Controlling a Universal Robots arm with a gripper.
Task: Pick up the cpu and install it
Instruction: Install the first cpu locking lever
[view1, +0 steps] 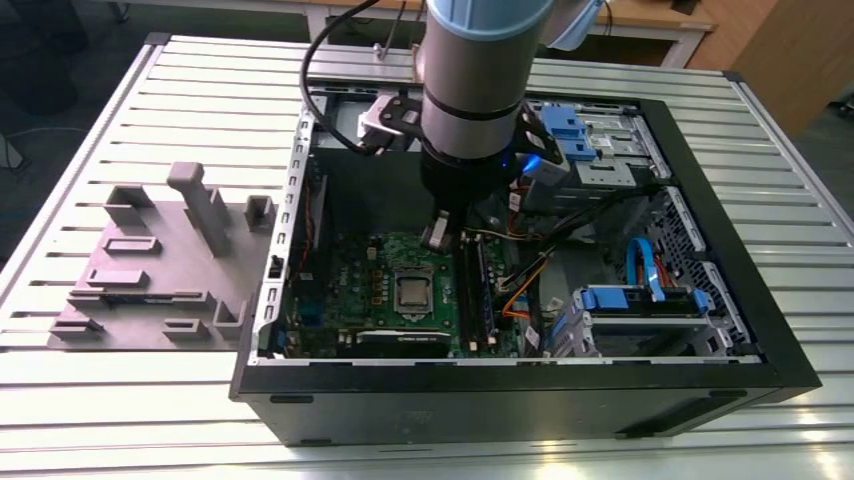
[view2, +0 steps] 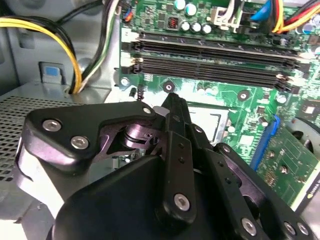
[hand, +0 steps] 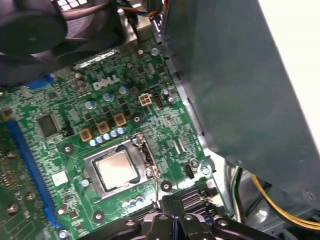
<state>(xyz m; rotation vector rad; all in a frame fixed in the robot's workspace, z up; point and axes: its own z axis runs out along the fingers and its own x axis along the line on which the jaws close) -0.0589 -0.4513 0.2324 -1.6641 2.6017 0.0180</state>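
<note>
Inside the open computer case (view1: 747, 330), the cpu (hand: 117, 169) sits in its socket (hand: 145, 157) while the gripper (view1: 441, 236) hovers just above, jaws together and empty.

black case (view1: 747, 330) open on slatted table (view1: 120, 400) | grey fixture (view1: 160, 265) beside case

exterior view: high above the case (view1: 527, 385), looking down
wrist views: close over the motherboard (hand: 75, 150)
shared: the socket (hand: 117, 170)
</note>
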